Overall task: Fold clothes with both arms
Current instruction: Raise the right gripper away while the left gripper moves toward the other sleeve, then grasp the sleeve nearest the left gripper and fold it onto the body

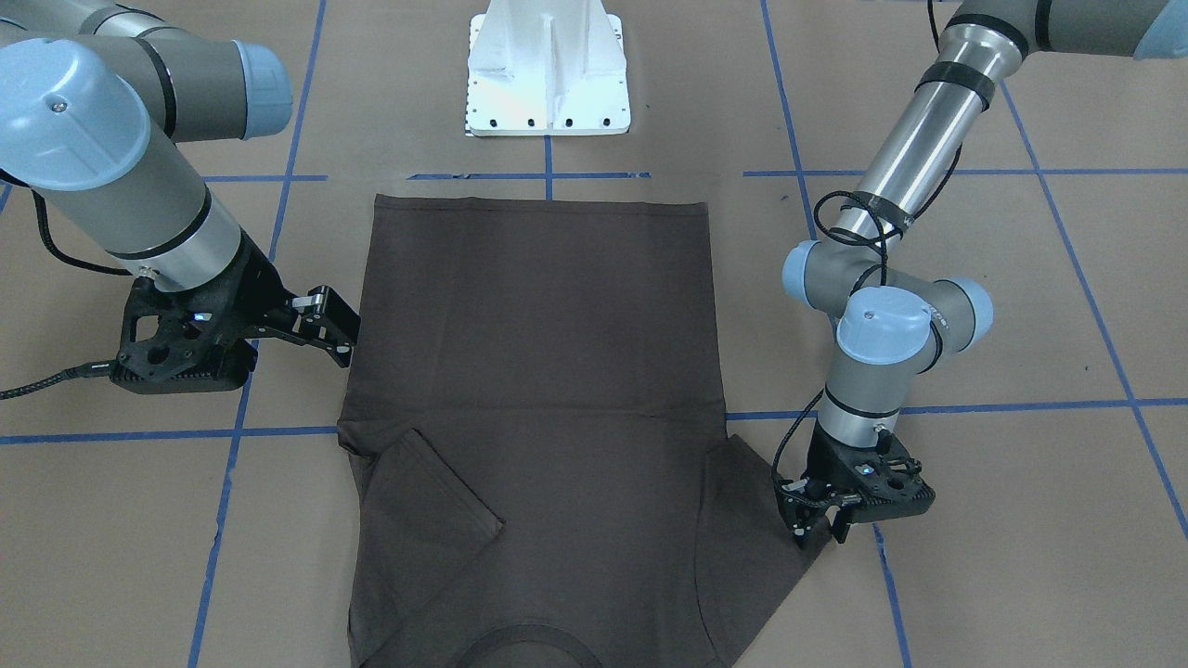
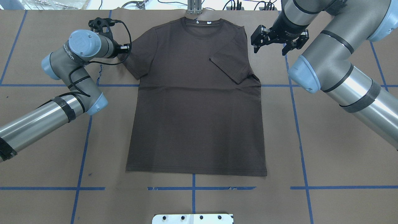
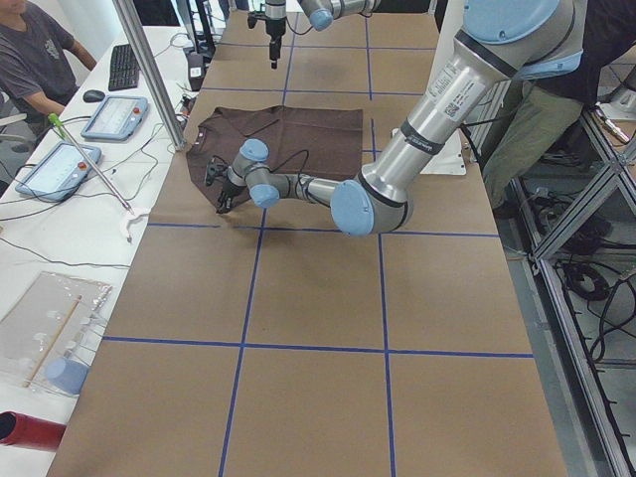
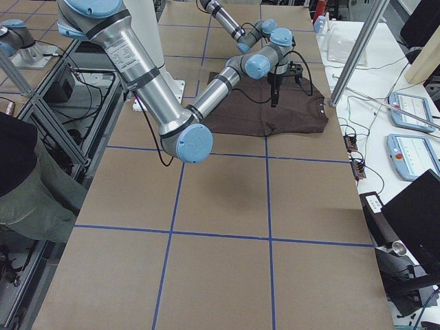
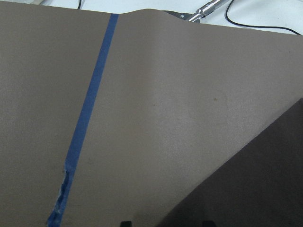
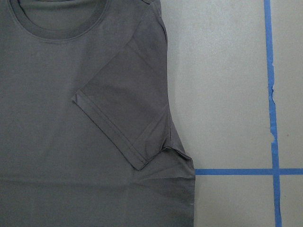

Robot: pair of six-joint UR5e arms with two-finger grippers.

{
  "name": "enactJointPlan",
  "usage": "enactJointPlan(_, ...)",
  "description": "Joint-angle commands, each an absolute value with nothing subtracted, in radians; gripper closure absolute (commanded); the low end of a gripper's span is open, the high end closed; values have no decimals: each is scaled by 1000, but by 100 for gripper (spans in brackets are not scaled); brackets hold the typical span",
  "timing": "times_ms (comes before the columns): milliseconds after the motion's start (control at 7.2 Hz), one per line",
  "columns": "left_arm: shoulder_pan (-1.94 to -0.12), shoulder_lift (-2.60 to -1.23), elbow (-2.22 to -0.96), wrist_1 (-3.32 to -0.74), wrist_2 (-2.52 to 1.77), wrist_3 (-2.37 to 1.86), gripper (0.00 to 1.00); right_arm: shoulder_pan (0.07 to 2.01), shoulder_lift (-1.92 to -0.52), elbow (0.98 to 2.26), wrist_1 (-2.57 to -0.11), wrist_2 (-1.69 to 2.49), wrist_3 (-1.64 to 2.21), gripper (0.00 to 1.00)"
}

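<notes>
The shirt [image 2: 199,118] lay flat and front up on the table [image 2: 311,149]. Its long axis ran hem to collar, w/ the collar [image 2: 202,29] at the end away from the pedestal [image 1: 548,74]. The sleeve on the R arm's side [image 6: 125,104] was folded in over the chest. The other sleeve [image 2: 136,59] stuck out sideways from the shirt, not yet folded.

The L gripper [image 1: 820,531] was down at that sleeve's outer tip, fingers pointing at the table and narrowly apart. In the L wrist view the cuff edge ran in btwn the two fingertips. I couldn't tell whether cloth sat btwn the pads or only under them, but nothing looked clamped.

The R gripper [image 2: 270,49] hung off the shirt's opposite side, just beside the shoulder w/ the folded sleeve. It was raised, spread wide and holding nothing.

So the L arm was much the nearer to the unfolded sleeve. Probably the next move was to pinch the cuff and carry it inward across the long axis, mirroring the folded sleeve.

The surface was matte brown sheet w/ blue tape lines [image 5: 87,113]. The cloth was thin and lay flush, so the pinch would likely need the fingers very low. There was open table on both sides of the shirt, so room looked ample.
</notes>
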State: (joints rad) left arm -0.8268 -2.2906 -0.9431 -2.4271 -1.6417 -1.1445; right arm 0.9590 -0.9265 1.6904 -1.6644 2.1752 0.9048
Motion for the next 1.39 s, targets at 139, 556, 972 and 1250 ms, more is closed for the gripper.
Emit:
enactJointPlan(139, -827, -2293, -953, -2425, -1643, -1146, 100, 960, -927, 1689, -1664, 2175, 905, 0)
enactJointPlan(556, -827, -2344, -1099, -2265, -1655, -1163, 100, 962, -930, 1686, -1664, 2175, 905, 0)
enactJointPlan(972, -752, -2507, -984, -2266, -1651, -1359, 100, 965, -931, 1686, -1664, 2175, 907, 0)
enactJointPlan(1250, -723, -2577, -861, -2365, -1644, -1411, 100, 985, -939, 1687, -1666, 2178, 905, 0)
